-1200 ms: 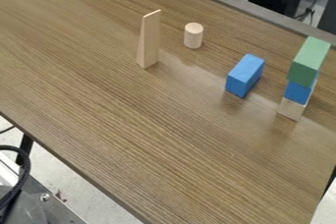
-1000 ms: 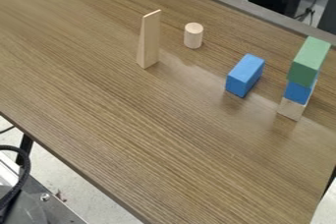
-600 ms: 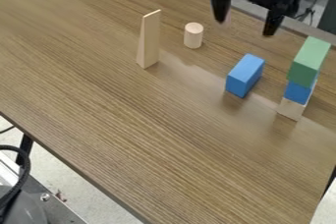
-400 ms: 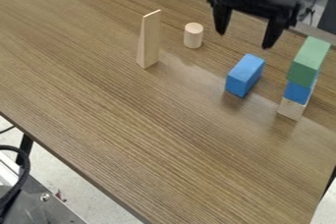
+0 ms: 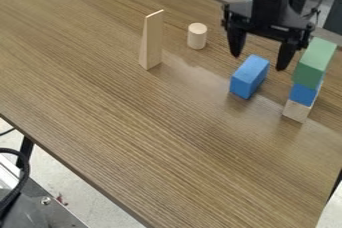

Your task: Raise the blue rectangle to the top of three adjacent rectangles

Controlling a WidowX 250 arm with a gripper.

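Note:
My gripper (image 5: 256,62) hangs at the upper right with its two fingers spread open and nothing between them. Just below it a blue rectangular block (image 5: 248,77) lies on the table; in the view the fingertips are around its upper end, and I cannot tell how high above it they are. To the right stands a stack: a green block (image 5: 314,64) on top, a smaller blue block (image 5: 304,93) in the middle and a natural wood block (image 5: 296,110) at the bottom. The right fingertip is close to the stack's left side.
A tall thin wooden wedge (image 5: 152,41) stands upright left of the gripper. Between them is a small wooden cylinder (image 5: 197,36). The wooden table (image 5: 147,137) has its back edge behind the arm and its front edge at the lower left.
The arm has come in from the top edge, and its open gripper has moved down toward the lone blue block. The blocks, wedge and cylinder have stayed where they were.

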